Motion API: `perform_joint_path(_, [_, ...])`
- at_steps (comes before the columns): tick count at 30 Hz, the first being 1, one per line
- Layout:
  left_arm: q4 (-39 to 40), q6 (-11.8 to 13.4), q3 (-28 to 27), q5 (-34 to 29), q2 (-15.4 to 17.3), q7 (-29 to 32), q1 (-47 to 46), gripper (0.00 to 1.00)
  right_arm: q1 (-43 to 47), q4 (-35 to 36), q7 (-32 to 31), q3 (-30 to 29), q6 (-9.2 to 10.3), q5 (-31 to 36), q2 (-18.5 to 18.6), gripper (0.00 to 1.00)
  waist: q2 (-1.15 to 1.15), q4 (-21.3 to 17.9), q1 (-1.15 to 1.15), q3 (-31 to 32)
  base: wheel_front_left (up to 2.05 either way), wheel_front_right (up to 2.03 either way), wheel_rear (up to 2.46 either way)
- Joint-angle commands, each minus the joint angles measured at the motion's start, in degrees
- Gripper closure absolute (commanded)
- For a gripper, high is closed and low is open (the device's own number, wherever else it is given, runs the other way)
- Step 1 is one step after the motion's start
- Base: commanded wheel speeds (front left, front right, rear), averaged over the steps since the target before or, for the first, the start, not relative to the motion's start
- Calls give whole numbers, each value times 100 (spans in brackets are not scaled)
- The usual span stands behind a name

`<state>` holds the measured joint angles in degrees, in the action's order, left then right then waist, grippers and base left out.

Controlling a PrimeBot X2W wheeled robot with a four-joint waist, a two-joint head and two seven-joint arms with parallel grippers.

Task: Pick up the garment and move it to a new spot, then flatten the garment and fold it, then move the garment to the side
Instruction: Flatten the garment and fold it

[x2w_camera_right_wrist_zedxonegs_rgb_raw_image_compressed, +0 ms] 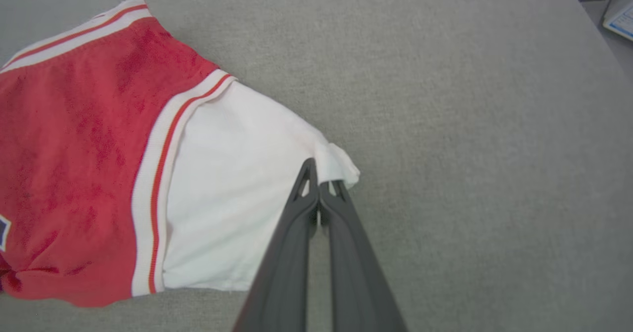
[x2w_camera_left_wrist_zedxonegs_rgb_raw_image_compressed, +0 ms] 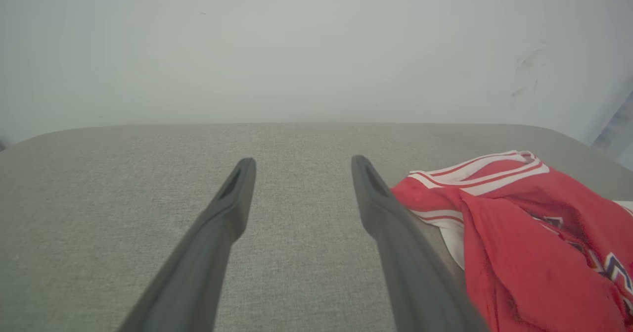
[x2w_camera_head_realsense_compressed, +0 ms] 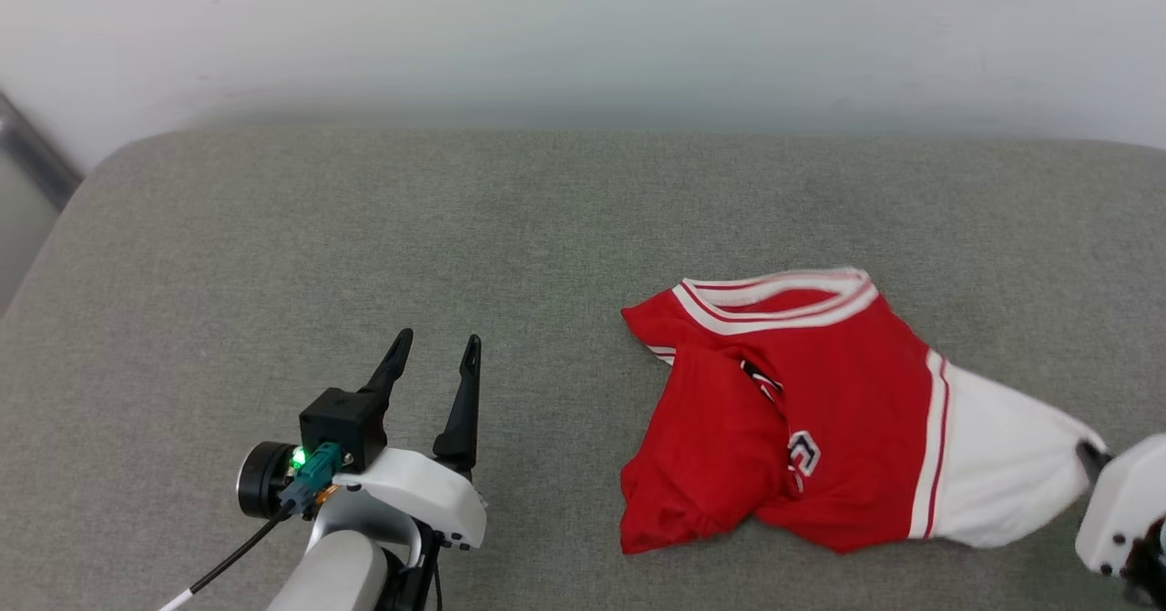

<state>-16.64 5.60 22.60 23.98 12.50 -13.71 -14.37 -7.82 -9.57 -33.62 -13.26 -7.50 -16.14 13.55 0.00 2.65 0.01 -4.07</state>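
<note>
Pinching the outer corner of the white sleeve, the right gripper has its two dark fingers pressed together on the cloth. The sleeve is drawn out to a point where they grip it. The shirt lies on the grey pad, toward the pad's right end in the head view. It is nearer the pad's front edge than its far edge by the pale wall. It is crumpled, not flat: the red body is bunched and folded over itself on the side toward the pad's middle. Only part of the black-and-white lettering peeks out of a fold. A red-and-white striped band runs along the shirt's edge on the pad's far side. Another striped band marks the seam where the red body meets the white sleeve. Whether the sleeve corner is lifted off the pad or resting on it, I cannot tell.

The left gripper hangs over the pad's front part, left of the pad's middle, with its fingers spread wide and nothing between them. A stretch of bare pad separates it from the shirt. A green light glows on the left wrist, and a dark cable trails from it toward the pad's front edge.
</note>
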Motion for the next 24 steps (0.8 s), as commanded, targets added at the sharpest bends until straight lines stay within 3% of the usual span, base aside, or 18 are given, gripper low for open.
perform_joint_path(1, [17,17,0,22,21,17,-15,0,98,-156,49,-121,2,-39,-115,100,0,-26,-1,-17,0,0,0])
perform_joint_path(5, [0,24,17,36,28,29,-37,0,327,-966,403,-527,2,22,-333,100,0,-71,-1,-40,0,0,0])
perform_joint_path(6, [-6,31,18,37,29,33,-32,0,325,-1137,529,-549,3,54,-357,79,0,-80,-1,-39,0,0,0])
perform_joint_path(7, [-9,34,20,42,34,31,-23,0,302,-1307,677,-573,3,58,-395,34,0,-90,-1,-37,0,0,0])
perform_joint_path(8, [-9,43,18,49,39,34,-13,0,250,-1450,821,-584,3,26,-436,0,0,-101,-1,-32,0,0,0])
perform_joint_path(15, [-30,88,21,112,68,65,150,0,72,-1699,2056,-487,3,141,-261,0,0,-134,-1,158,0,0,0])
perform_joint_path(24, [21,172,0,204,110,115,392,0,223,-897,3413,-509,3,902,-349,0,0,-117,-1,484,0,0,0])
